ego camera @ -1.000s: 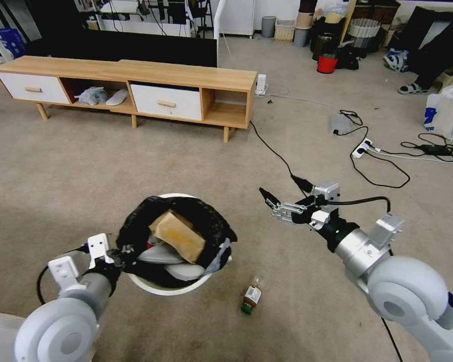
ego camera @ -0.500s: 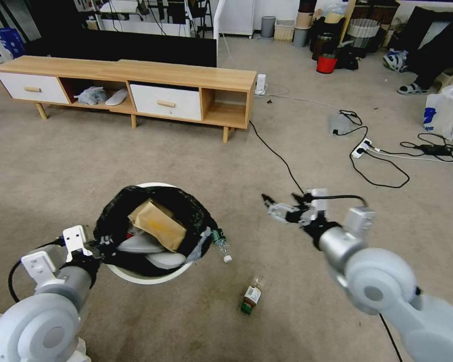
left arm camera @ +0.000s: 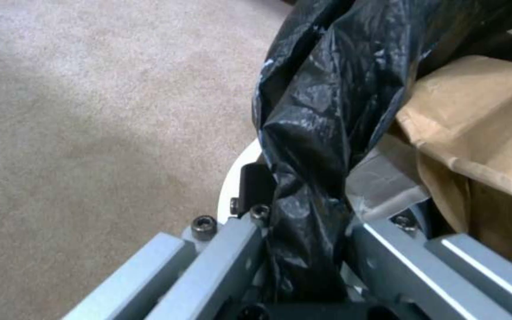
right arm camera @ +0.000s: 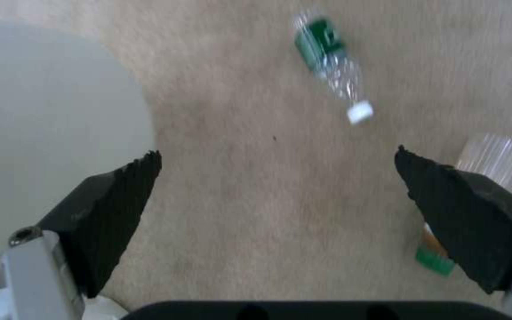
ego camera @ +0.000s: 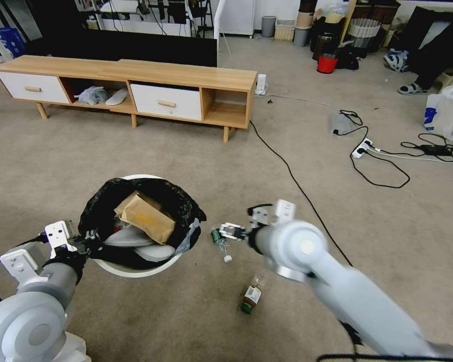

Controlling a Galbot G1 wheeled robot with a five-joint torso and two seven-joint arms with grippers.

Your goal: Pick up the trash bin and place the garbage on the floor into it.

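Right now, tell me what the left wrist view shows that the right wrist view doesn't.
Left wrist alone: the left gripper clamped on the crinkled black garbage bag at the rim, and a tan paper bag inside. Right wrist alone: the open right gripper above a green-labelled clear plastic bottle and a small green-capped bottle. Both: the round white plastic bin and beige carpet.

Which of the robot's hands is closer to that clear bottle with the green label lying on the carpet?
The right hand, open, is right beside the green-labelled bottle. The left hand is on the left side of the trash bin, clamped on its bag-covered rim.
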